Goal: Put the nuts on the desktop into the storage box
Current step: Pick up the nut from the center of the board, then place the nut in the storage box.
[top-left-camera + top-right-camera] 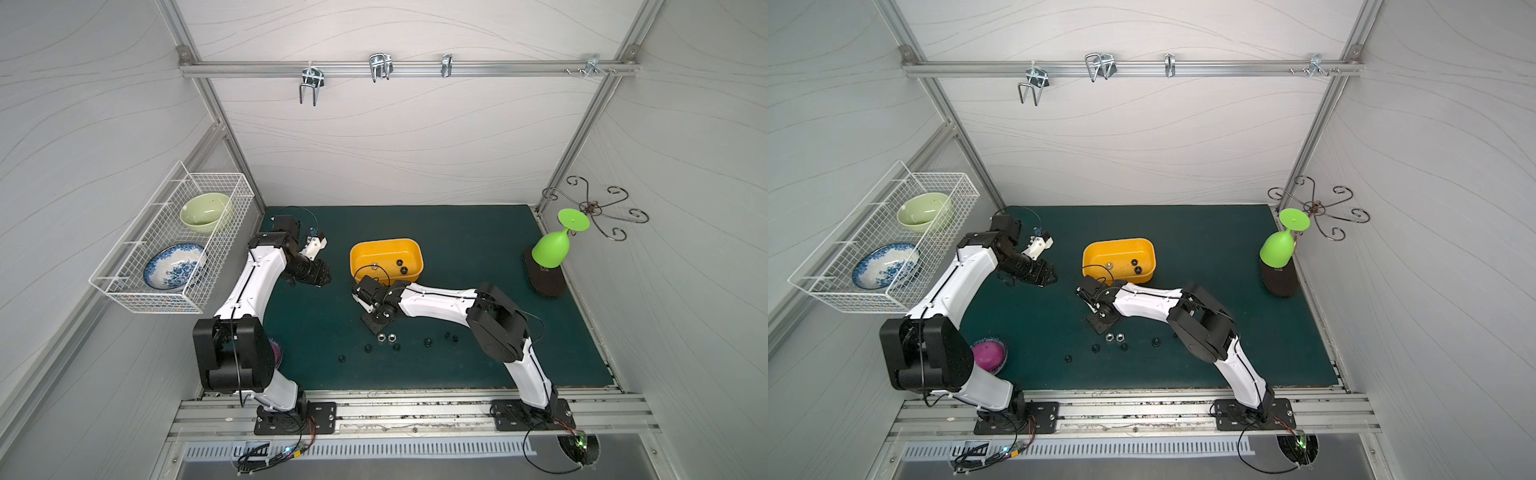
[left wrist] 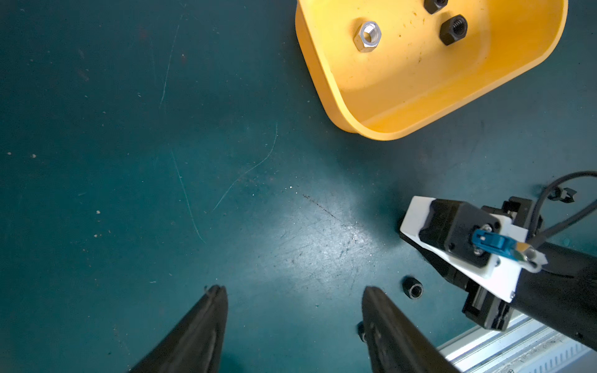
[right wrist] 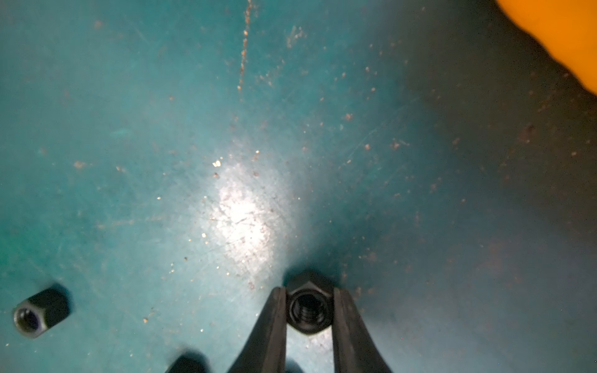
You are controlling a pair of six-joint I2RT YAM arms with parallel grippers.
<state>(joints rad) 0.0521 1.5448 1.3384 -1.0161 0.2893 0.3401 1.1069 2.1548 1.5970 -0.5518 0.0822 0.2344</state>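
The nuts (image 1: 427, 341) lie in a loose row across the near half of the desktop (image 1: 478, 232), with three more already inside the storage box (image 1: 360, 250) at the middle of the surface. At the far left, a white wire basket (image 1: 124, 286) on the wall holds a pale green bowl (image 1: 205, 212) and a blue-patterned bowl (image 1: 174, 266).

Next comes the left gripper (image 2: 294, 290), hanging above bare desktop to the left of the box. The left wrist view shows its jaws well apart with nothing between them.

The row starts with a lone black nut (image 1: 341, 358), then a second black nut (image 1: 367, 348), then two silver nuts (image 1: 380, 337) touching side by side. Just behind those, close to the box's near left corner, the right gripper (image 3: 309, 292) points down at the surface. In the right wrist view its fingers (image 3: 274, 313) are closed against opposite sides of a gripped black nut (image 3: 309, 315), whose threaded hole faces the camera. Whether it has left the desktop cannot be told.

Inside the box lie a silver nut (image 2: 368, 35) and two black nuts (image 2: 453, 28). Further right the row goes on with four more black nuts (image 1: 397, 346), the last two a close pair. By the right wall is a bright green goblet (image 1: 548, 249), tilted, foot uppermost.
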